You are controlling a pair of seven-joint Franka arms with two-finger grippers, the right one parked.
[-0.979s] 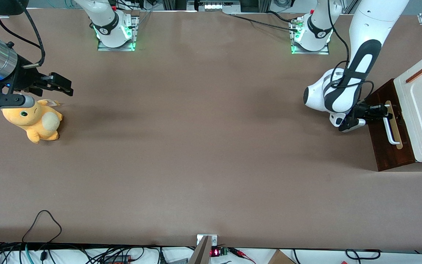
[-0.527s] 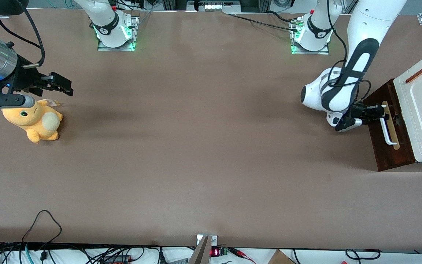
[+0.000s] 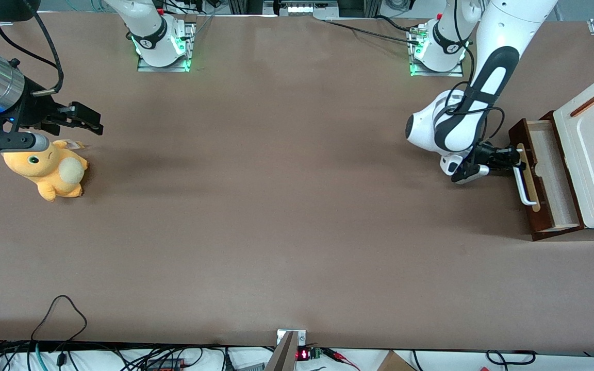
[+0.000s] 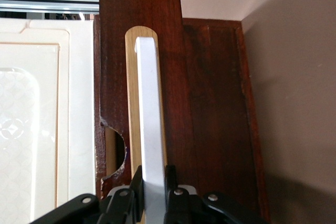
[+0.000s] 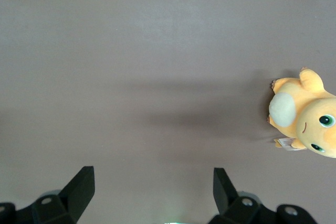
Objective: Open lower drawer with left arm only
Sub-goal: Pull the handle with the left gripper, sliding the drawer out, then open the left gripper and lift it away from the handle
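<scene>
Brown tabletop (image 3: 276, 216) fills the scene. At the working arm's end we see the lower drawer (image 3: 549, 180) pulled partly out from under a cream-white panel (image 3: 593, 154), its pale wood inside showing. We see the left arm (image 3: 462, 123) low in front of the drawer, and its gripper (image 3: 517, 157) has jaws pinched on the white bar handle (image 4: 151, 124). Toward the parked arm's end we note a yellow plush toy (image 3: 49, 172) lying on the table.
</scene>
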